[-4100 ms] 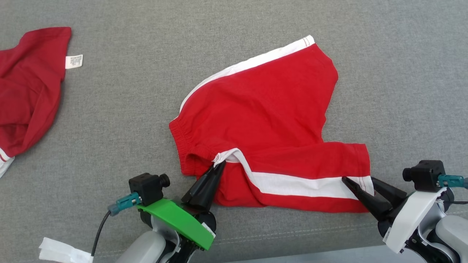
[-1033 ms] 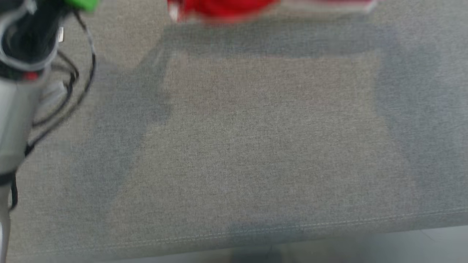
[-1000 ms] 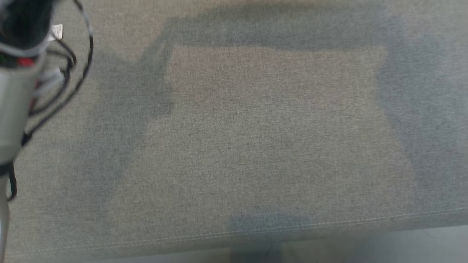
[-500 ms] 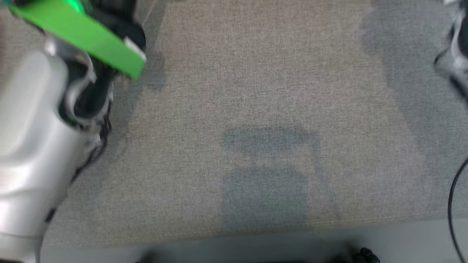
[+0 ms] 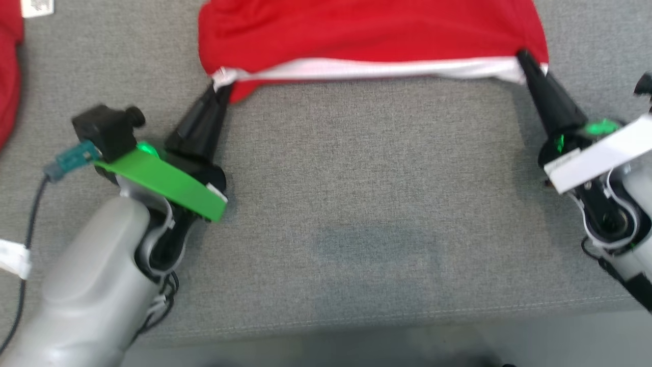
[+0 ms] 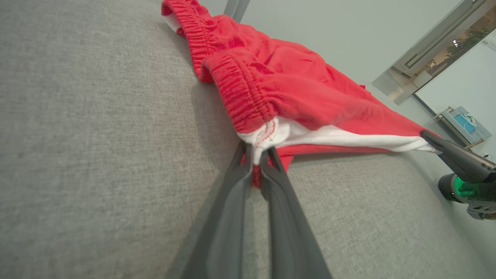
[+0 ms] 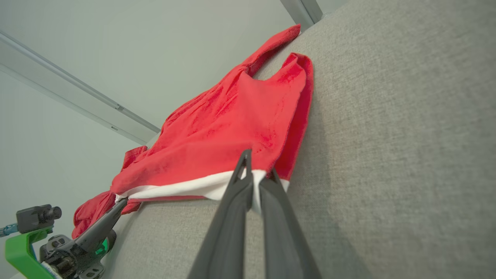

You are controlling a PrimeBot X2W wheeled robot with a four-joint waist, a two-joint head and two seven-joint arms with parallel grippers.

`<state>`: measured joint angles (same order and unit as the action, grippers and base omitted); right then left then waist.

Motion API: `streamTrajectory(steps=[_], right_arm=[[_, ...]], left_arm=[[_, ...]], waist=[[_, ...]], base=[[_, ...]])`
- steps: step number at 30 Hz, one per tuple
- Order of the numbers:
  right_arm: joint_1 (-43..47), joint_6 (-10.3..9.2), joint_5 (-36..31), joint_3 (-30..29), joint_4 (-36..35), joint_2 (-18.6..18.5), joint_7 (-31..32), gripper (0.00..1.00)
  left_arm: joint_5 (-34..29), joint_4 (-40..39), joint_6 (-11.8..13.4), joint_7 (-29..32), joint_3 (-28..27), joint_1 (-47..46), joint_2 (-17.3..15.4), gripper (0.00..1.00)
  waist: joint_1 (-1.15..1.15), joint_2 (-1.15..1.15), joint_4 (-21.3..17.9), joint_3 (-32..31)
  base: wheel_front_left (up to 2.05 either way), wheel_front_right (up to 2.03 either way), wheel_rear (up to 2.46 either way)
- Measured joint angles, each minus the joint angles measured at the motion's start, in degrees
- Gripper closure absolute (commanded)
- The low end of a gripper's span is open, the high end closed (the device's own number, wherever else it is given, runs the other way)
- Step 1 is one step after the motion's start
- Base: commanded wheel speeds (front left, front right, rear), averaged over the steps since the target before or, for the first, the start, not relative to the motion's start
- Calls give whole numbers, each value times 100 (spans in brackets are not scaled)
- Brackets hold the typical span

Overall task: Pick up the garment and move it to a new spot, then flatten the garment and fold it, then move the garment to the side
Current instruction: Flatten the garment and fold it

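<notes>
The left tool (image 5: 221,87) is pinched shut on the waistband corner of the red shorts (image 5: 367,28), the right tool (image 5: 521,53) shut on the leg-hem corner, so the white stripe (image 5: 387,69) is pulled straight between them, likely for spreading the cloth flat. The shorts lie on the grey surface (image 5: 367,178), toward its far side, gathered elastic bunched, red cloth rumpled behind the taut edge.

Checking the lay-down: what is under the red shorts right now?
Grey upholstery runs up to the taut white-striped near edge, pinched at its ends by the left gripper and right gripper. Whatever lies beneath the red shorts themselves is covered.
</notes>
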<state>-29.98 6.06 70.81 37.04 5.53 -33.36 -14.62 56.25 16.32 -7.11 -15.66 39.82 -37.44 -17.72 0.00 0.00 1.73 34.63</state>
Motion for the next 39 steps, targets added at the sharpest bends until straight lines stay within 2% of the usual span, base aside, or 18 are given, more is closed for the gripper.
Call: streamTrajectory(steps=[7, 17, 22, 26, 30, 39], right_arm=[[956, 47, 70, 192, 22, -212, 0, 100], [2113, 49, 439, 438, -75, -334, 3, 100], [2622, 51, 759, 331, -245, -698, 3, 100], [2780, 101, 923, 197, -381, -1034, 4, 100], [2802, 102, 1004, 127, -416, -1332, 80, 100], [2823, 101, 1045, 200, -590, -1492, 267, 100]], left_arm=[[140, -219, 1, 44, 552, 730, 96, 100], [397, -404, 1, 76, 937, 1867, 67, 100], [799, -721, 1, 101, 1089, 2497, -41, 100], [1112, -1027, 1, 101, 985, 2646, -301, 100], [1178, -1247, -1, 102, 1136, 2665, -505, 100], [1396, -1443, 0, 182, 1526, 2666, -524, 100]], waist=[[0, 0, 71, -544], [0, 0, 181, -1270], [0, 0, 220, -1617], [0, 0, 255, -1779], [0, 0, 262, -1824], [0, 0, 291, -1798]], base=[[0, 0, 0], [0, 0, 0], [0, 0, 0], [0, 0, 0], [0, 0, 0], [0, 0, 0]])
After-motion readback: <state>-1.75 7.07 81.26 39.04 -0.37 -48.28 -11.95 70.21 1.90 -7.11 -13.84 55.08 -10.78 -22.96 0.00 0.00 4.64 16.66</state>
